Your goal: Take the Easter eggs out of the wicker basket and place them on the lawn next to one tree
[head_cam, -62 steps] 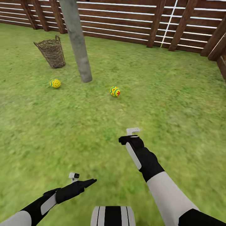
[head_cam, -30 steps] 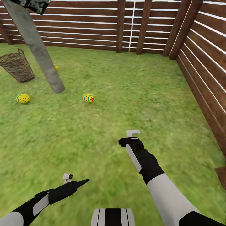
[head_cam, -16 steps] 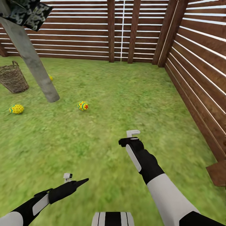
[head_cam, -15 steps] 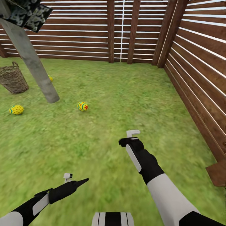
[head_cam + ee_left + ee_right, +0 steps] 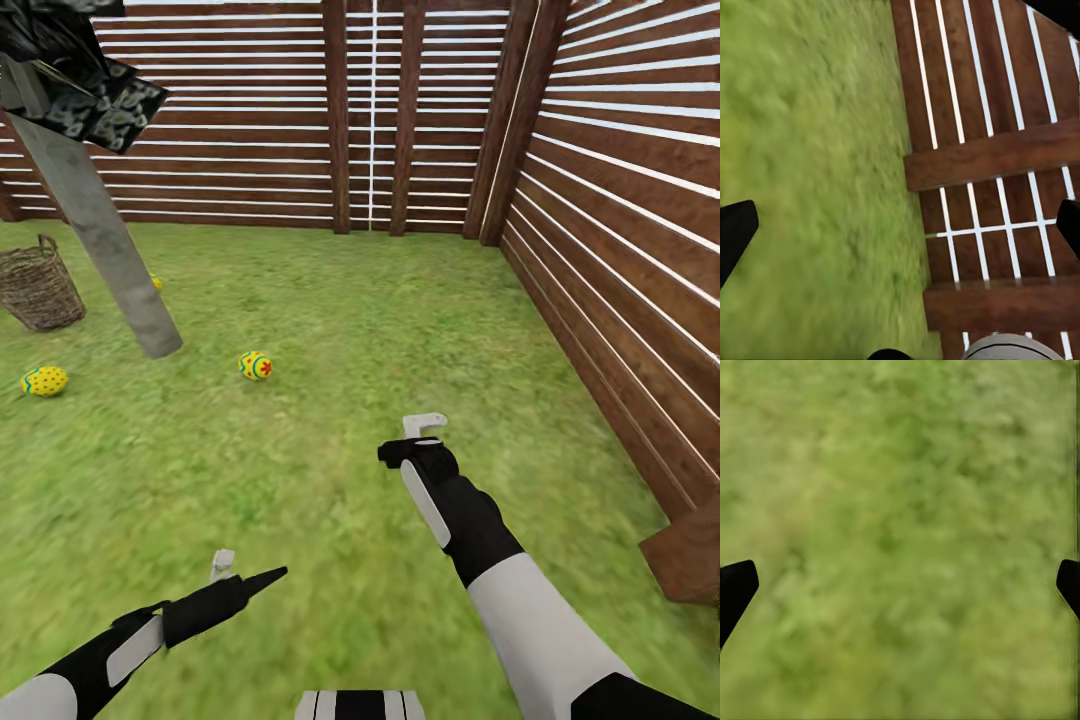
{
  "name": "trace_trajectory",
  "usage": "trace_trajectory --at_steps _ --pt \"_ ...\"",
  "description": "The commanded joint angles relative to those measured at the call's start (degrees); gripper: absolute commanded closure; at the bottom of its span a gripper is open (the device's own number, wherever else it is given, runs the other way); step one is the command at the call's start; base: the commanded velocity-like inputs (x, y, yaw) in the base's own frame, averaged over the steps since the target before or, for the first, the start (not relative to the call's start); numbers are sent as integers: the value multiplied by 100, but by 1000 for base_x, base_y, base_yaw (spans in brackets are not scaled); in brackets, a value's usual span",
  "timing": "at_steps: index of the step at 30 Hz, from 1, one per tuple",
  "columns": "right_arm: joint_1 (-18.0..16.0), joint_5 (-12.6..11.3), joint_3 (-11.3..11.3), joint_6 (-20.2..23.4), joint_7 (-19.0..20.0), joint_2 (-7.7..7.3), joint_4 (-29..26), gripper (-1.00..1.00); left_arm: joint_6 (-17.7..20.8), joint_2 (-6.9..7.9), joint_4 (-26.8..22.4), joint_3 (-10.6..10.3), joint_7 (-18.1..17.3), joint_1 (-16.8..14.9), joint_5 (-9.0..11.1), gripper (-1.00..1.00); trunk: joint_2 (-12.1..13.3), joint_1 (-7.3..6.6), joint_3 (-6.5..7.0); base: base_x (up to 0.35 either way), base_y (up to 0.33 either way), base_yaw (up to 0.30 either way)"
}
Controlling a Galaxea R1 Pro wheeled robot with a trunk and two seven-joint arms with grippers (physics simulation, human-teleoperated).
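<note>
Yellow eggs [image 5: 256, 365] [image 5: 45, 380] [image 5: 155, 282] are lying around the tree [image 5: 110, 260], basket [image 5: 40, 285] just beyond, all sliding leftward as the head is turning right. Both grippers [image 5: 230, 570] [image 5: 425, 425] are hanging wide and empty, and placing is looking unfinished.

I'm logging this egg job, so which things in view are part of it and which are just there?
Part of the job:
- egg with red flower on the lawn
- dotted egg
- third egg, partly hidden behind the tree trunk
- wicker basket

Just there:
- wooden fence
- both open, empty grippers: left gripper, right gripper
</note>
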Motion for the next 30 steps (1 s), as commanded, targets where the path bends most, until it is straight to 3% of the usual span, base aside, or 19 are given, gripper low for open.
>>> trace_trajectory --at_steps 1,21,30 --pt "-3 -57 9 11 -57 0 -3 -100 60 5 -4 -33 31 -4 59 -100 0 -3 27 0 0 -97" --pt "-1 -52 9 4 -52 0 207 -100 59 -13 -3 -31 953 -4 59 -100 27 -55 531 0 0 -34" --pt "2 -53 9 3 -58 0 224 -100 52 -20 -4 -33 1008 -4 68 -100 41 -79 730 0 0 0"
